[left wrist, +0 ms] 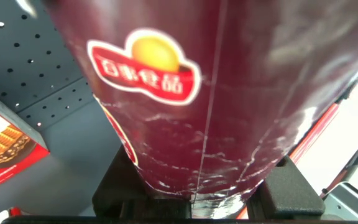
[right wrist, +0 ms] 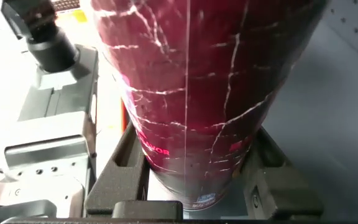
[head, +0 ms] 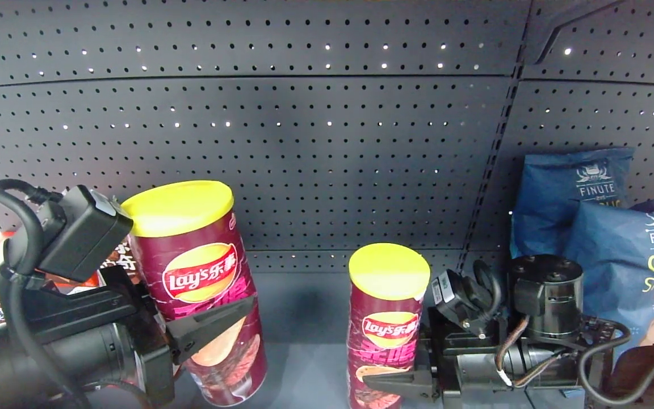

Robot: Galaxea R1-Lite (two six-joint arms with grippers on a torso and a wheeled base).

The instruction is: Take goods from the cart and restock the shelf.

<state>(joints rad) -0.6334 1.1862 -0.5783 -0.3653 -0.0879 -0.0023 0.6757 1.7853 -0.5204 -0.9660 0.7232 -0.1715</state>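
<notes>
Head view, shelf bay.

- Left can (head: 196,284): maroon tube, yellow lid, at 8 o'clock in view. Top leans slightly toward 11 o'clock. Cannot tell whether its base touches the shelf (head: 304,318).
- Left pincer (head: 230,324): clamped on the left can, low on the body. One finger crosses the can's front; the other is hidden behind it. Left wrist view agrees: can (left wrist: 216,93) wedged between the two dark fingers of the pincer (left wrist: 197,193).
- Right can (head: 386,318): same kind, at 6 o'clock in view, upright, farther off than the left can. Its base is cut by the frame edge.
- Right pincer (head: 386,375): clamped on the right can near its lower part, coming in from 3 o'clock. Right wrist view: can (right wrist: 197,81) held tight between both fingers of the pincer (right wrist: 194,186).
- The two cans stand well apart, bare shelf between them.
- Pegboard (head: 327,142): dark, perforated, behind both cans.
- Blue bags (head: 628,267): two, at 3–4 o'clock in view, standing against the pegboard, one in front of the other.
- Red box (left wrist: 5,143): on the shelf at 9 o'clock of the left can, near the pegboard.
</notes>
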